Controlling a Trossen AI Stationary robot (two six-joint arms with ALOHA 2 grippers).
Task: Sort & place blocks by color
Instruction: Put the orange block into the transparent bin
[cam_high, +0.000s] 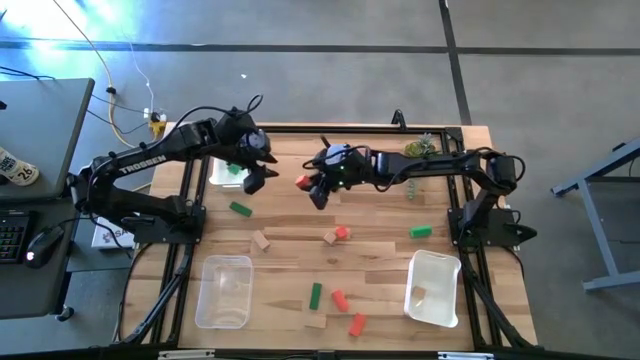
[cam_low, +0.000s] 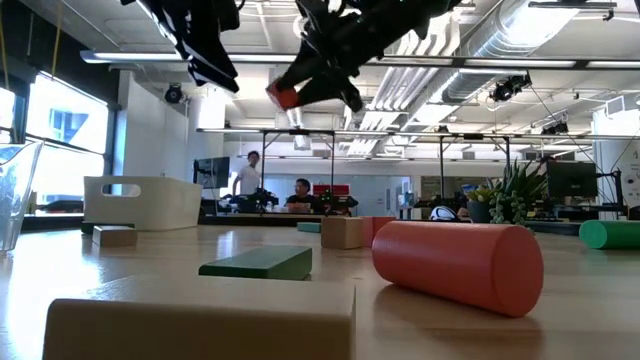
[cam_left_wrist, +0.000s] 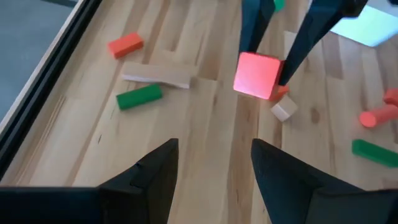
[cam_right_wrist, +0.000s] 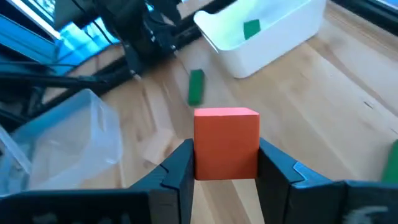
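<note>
The right gripper (cam_high: 312, 187) is hanging in the air above the table (cam_high: 380, 250), clamping a red cube (cam_right_wrist: 226, 143) between its two fingers; the right wrist view shows the fingers pressing on opposite faces of the cube. In the low view the cube (cam_low: 283, 96) is sitting well clear of the tabletop. The left gripper (cam_high: 262, 168) is hovering just beside the red cube, on the side toward the white bin (cam_high: 226, 171), with its fingers standing apart and nothing between them. That white bin is holding a green block (cam_right_wrist: 251, 28). Other blocks are lying loose on the table around the cube: a green bar (cam_high: 240, 208) is resting near the left gripper, a tan block (cam_high: 262, 240) is lying farther from the cube on the same side, and a red block touching a tan one (cam_high: 336, 235) is sitting between the cube and the table's near edge. A clear tray (cam_high: 224, 290) is standing well apart from the cube, and a second tray (cam_high: 436, 287) is standing on the right arm's side. Another green block (cam_high: 420, 231) is lying near that second tray.
</note>
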